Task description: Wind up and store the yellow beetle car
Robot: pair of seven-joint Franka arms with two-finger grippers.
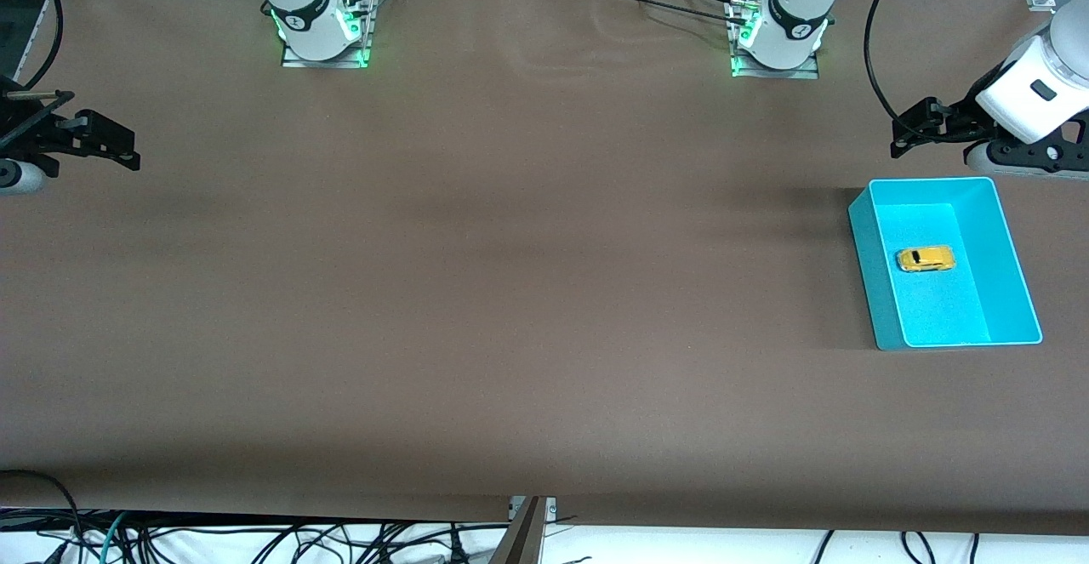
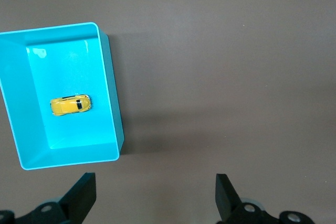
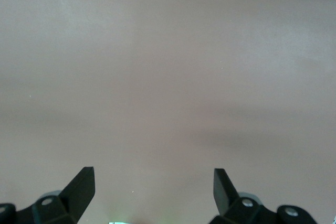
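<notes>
The yellow beetle car (image 1: 925,259) lies on the floor of the turquoise bin (image 1: 876,279) at the left arm's end of the table. It also shows in the left wrist view (image 2: 70,105), inside the bin (image 2: 107,93). My left gripper (image 1: 915,130) is open and empty, raised over the bare table just past the bin's rim on the robots' side; its fingers (image 2: 79,198) stand wide apart. My right gripper (image 1: 111,143) is open and empty, raised over the table's edge at the right arm's end; its view shows only bare table between its fingers (image 3: 79,190).
The brown table (image 1: 510,292) is bare apart from the bin. The arm bases (image 1: 323,32) stand along the robots' edge. Cables (image 1: 255,538) hang below the edge nearest the front camera.
</notes>
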